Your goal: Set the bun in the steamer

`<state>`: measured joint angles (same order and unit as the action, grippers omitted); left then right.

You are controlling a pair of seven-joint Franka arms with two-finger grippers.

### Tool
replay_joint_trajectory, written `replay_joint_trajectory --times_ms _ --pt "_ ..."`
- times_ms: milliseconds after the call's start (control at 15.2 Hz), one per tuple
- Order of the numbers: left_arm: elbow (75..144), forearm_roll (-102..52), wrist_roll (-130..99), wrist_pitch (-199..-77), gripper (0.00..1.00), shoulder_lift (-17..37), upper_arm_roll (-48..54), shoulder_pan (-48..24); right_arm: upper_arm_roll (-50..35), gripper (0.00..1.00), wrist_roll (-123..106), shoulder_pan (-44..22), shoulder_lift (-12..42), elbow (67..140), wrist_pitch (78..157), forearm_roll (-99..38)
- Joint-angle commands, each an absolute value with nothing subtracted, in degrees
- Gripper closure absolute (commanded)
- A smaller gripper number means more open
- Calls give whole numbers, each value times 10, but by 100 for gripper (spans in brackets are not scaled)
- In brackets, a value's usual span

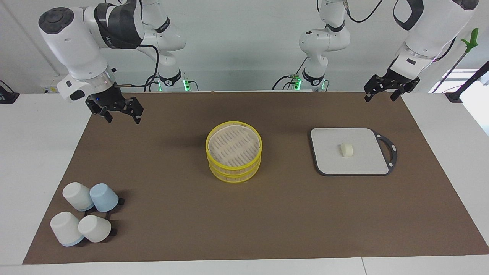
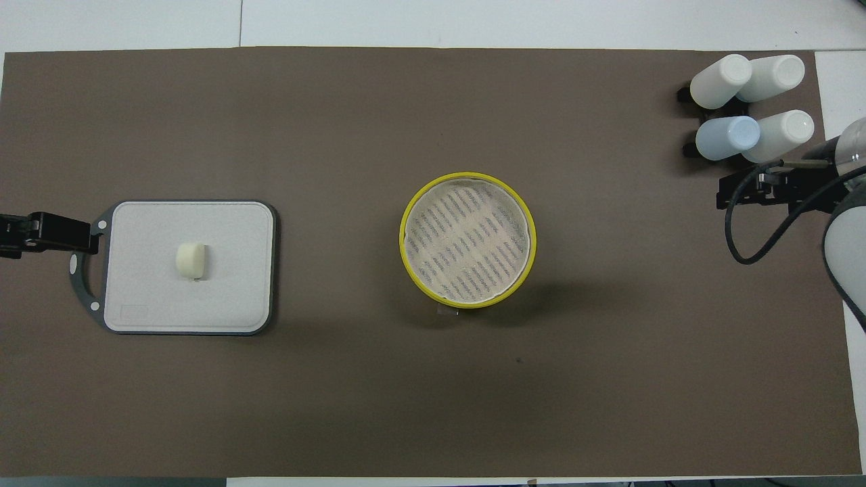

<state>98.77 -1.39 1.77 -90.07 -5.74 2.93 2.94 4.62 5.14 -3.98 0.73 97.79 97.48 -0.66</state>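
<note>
Cups (image 1: 85,217) foremost, bun (image 1: 347,149) on board (image 1: 332,160), steamer (image 1: 233,152) unlabelled (both pincers agape, empty).

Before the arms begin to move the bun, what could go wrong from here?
1. The bun is small and rounded, lying loose on the grey board; the open left end effector may push it aside or squash it.
2. The steamer has a raised yellow rim; a low carry might hit it and shift the basket.
3. The open right end effector waits above the mat near the cups; reaching from there may topple them.
</note>
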Motion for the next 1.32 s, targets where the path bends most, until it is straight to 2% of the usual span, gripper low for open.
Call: replay_joint_trajectory --times_ms 0,396,528,726,858,1056,1254 --pt "983 -11 26 -903 0 -56 29 28 44 0 40 -33 4 988 985 -2" --pt "983 -11 25 -902 0 -56 29 28 30 0 40 -40 -3 993 968 -8" --pt "983 -11 26 -903 0 -56 29 28 -51 0 45 -41 7 972 985 -33" --pt "986 -11 27 -904 0 -57 29 28 -145 0 206 -55 53 914 975 -30" --pt "1008 -11 28 -936 0 -61 29 30 -151 0 250 -129 120 855 977 -12" --pt "1101 -11 29 -1024 0 -83 29 34 -149 0 349 -224 204 786 990 57" --pt "1184 -11 29 -1103 0 -87 29 33 -151 0 383 -257 233 794 1086 54"
